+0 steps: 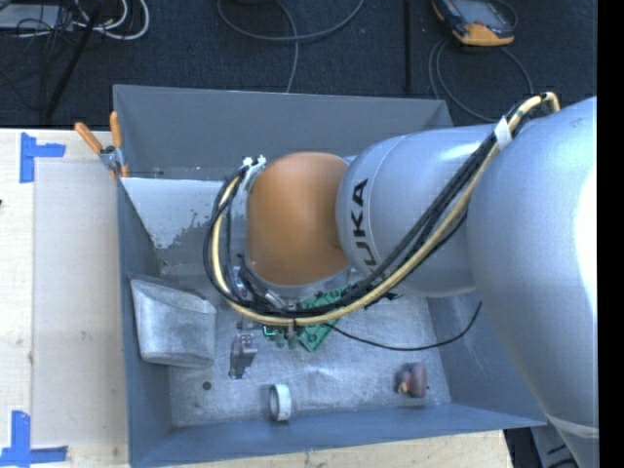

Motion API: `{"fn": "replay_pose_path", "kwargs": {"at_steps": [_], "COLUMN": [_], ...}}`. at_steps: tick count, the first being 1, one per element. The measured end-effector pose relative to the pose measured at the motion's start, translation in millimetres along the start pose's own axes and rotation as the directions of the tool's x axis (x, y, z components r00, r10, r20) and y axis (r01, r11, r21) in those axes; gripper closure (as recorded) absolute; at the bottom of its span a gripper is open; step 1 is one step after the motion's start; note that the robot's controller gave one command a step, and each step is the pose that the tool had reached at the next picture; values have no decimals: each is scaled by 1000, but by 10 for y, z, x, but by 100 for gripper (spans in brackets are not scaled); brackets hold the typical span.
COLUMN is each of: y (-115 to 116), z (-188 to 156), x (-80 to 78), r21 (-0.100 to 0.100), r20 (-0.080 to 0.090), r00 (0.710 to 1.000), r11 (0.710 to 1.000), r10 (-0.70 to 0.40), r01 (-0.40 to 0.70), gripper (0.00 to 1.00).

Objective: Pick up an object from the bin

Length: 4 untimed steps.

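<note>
Now, end effector (240,355): low in bin (351,383); apart or together, I cannot tell;
Nearest thing: white ring (280,402), near it, by the front wall;
Risk: it may close beside the ring and catch nothing; a nudged ring could roll away

The arm's orange cover (292,217) hangs over the grey metal bin (283,115). Below it, the claw (240,356) sits just beside a folded grey sheet (174,320). A small white ring (280,401) lies near the front wall, well apart from a brownish lump (411,380).
</note>
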State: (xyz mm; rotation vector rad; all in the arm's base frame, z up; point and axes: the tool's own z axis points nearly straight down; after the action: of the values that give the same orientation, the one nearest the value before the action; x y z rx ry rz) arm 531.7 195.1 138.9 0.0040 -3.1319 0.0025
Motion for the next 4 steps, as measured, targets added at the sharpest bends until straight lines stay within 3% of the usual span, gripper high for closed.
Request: {"fn": "replay_pose_path", "kwargs": {"at_steps": [1, 2, 3, 4], "y": [414, 297, 279, 309], "z": [500, 591, 587, -877], "x": [-6, -103, -108, -126], "r21": [11, 0, 2, 1], "r20": [33, 30, 28, 17], "r00": [986, 986, 987, 963], "r11": [987, 986, 987, 963], "r10": [-163, -165, -160, -270], "r01": [163, 165, 160, 270], "gripper": [0, 0, 100, 100]}}
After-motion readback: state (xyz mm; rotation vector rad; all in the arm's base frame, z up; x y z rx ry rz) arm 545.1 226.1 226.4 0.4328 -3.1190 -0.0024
